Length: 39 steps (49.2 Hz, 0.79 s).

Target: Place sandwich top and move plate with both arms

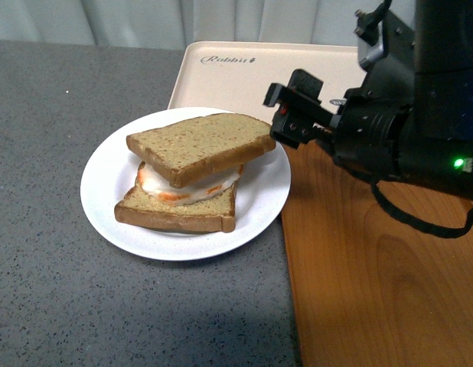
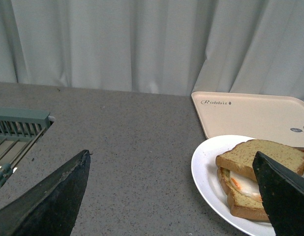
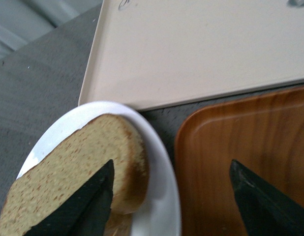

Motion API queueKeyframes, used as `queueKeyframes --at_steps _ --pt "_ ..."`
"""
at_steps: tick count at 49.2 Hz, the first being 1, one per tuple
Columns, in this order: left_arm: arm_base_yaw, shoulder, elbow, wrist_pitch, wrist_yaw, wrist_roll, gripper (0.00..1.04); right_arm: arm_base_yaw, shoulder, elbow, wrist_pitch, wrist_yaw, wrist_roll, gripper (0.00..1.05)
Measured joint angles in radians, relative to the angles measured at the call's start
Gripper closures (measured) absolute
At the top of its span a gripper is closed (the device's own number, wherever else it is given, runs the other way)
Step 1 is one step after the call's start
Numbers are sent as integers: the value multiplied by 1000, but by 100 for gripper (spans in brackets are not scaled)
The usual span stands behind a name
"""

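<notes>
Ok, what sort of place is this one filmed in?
Most likely a staged indoor tabletop dressed like a kitchen or canteen: a grey speckled counter backed by a pale curtain, an egg sandwich on a white plate, and a beige tray and an orange tray beside it.

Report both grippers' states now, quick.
Left gripper: open, holding nothing.
Right gripper: open, holding nothing, at the edge of the sandwich top.
</notes>
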Motion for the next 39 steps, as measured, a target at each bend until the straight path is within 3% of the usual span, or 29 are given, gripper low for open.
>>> queueKeyframes --at_steps 7,26,31,34,39 --pt "0 0 0 0 0 0 6 -73 -93 -17 -55 32 -57 8" --pt "0 0 0 0 0 0 6 -294 -467 -226 -138 -33 -164 9" --pt "0 0 0 0 0 0 6 -338 -529 -345 101 93 -313 21" --pt "0 0 0 0 0 0 6 -384 -605 -426 195 74 -407 30" --pt "0 0 0 0 -1 0 6 -418 -804 -526 124 80 -511 44"
